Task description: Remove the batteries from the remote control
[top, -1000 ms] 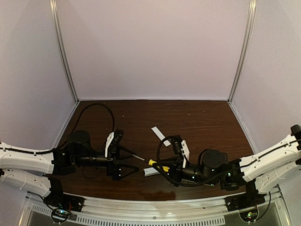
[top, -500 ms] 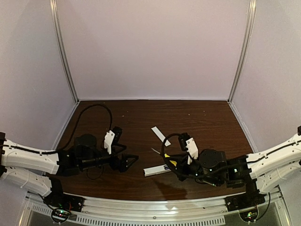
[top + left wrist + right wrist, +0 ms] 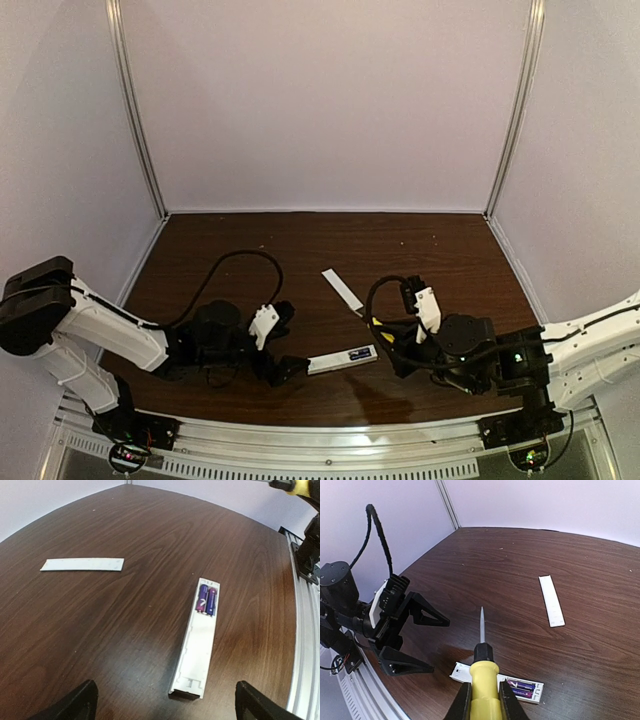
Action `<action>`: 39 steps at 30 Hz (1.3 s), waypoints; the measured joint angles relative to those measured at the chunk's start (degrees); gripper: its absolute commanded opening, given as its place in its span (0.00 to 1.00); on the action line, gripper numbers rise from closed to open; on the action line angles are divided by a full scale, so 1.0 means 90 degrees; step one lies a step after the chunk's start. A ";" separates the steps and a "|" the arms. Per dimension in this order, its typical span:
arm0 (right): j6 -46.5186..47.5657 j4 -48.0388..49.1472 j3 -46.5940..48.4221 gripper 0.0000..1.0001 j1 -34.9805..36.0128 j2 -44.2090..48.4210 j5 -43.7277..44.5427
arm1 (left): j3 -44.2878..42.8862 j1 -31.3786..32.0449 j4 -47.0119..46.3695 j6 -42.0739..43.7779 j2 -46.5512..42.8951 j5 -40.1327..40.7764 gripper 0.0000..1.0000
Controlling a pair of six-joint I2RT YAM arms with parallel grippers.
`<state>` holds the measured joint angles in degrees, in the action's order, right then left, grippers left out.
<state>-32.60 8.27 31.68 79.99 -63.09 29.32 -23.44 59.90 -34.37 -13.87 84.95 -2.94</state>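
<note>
The white remote control [image 3: 342, 358] lies on the table near the front, recess up; it also shows in the left wrist view [image 3: 196, 648] and the right wrist view [image 3: 462, 671]. Two purple-blue batteries [image 3: 206, 599] sit side by side in its far end, also seen from the right wrist [image 3: 520, 688]. My left gripper [image 3: 287, 343] is open, its jaws wide apart just short of the remote's near end. My right gripper [image 3: 485, 700] is shut on the yellow-handled screwdriver [image 3: 483, 676], held above the remote with the tip pointing toward the back left.
The thin flat white cover strip [image 3: 342, 289] lies on the table behind the remote, also seen from the left wrist [image 3: 82, 564] and the right wrist [image 3: 551, 600]. An aluminium rail [image 3: 330, 447] runs along the front edge. Pale walls enclose the other three sides.
My left gripper has dropped low toward the remote's end. My right gripper has pulled back to the right with the screwdriver.
</note>
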 measured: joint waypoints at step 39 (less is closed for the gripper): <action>-0.0175 -0.0029 -0.0563 0.00 -0.0002 0.0515 -0.0078 | -0.0512 0.0000 -0.2203 0.1321 0.2579 -0.1455 0.86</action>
<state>-34.17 8.01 26.61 79.96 -58.46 28.62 -28.05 59.90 -54.19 -1.98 108.16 -16.03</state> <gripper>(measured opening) 0.172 0.893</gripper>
